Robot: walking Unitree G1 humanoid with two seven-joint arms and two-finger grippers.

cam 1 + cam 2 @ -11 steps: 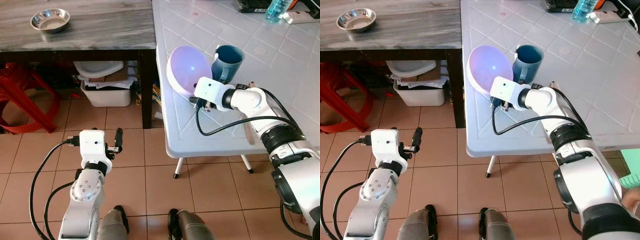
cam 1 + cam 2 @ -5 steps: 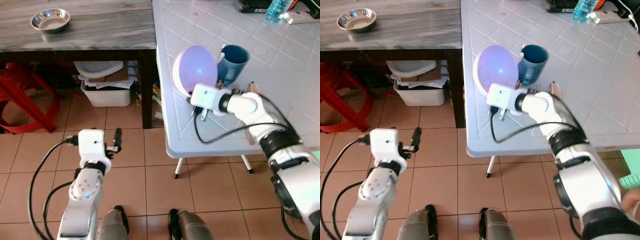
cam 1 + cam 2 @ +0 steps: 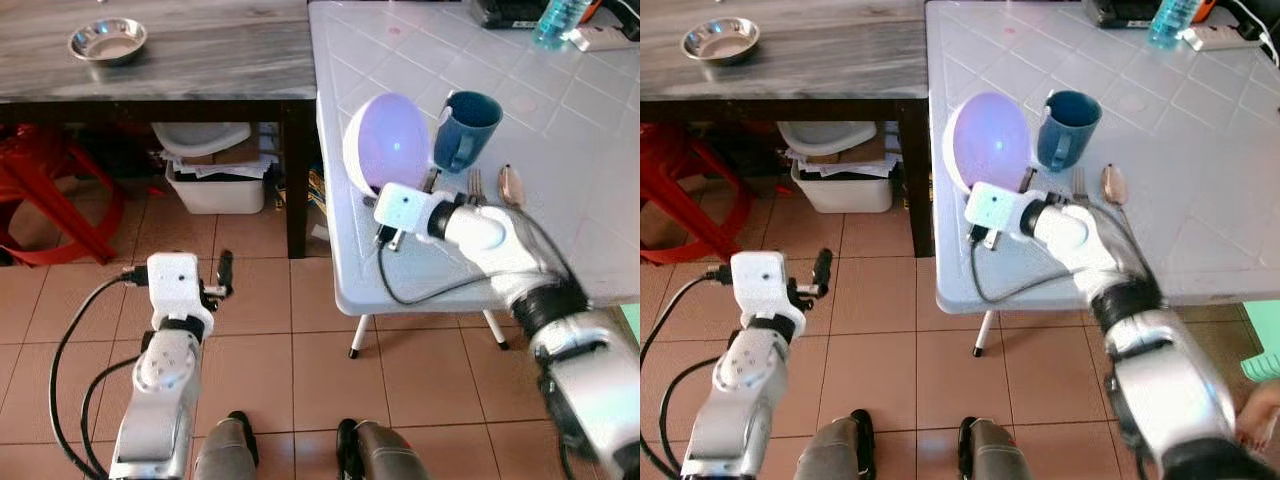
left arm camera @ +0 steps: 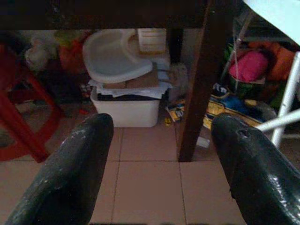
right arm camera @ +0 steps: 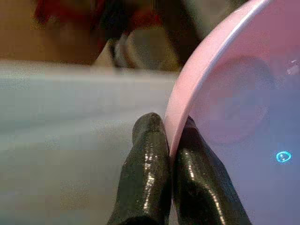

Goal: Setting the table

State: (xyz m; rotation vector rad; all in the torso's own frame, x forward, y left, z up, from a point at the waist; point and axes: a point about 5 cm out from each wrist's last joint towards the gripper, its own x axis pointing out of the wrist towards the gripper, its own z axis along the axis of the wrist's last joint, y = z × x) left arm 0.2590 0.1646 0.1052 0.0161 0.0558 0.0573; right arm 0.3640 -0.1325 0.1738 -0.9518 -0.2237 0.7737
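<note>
Right now the right tool [image 5: 168, 173] is pinched shut on the rim of the pink bowl [image 3: 390, 140], one black finger [image 5: 147, 178] on the outside of the wall and the other inside, so the bowl stands tilted on edge near the left edge of the white table [image 3: 560, 230], in the centre of the head views. Just beside the bowl, toward the right of the frame, stands a blue mug [image 3: 465, 125], and below the mug lie a fork [image 3: 476, 184] and a spoon [image 3: 512, 183]. The left tool [image 4: 159, 159] hangs low over the tiled floor [image 3: 270, 350] at the lower left of the frame, fingers spread apart and holding nothing. The risk, as I judge it, is the thin rim grip: the bowl could swivel or slip between the fingers. Being so close to the table's edge, it might then drop to the floor. A sideways swing could also knock the mug or sweep the cutlery.
</note>
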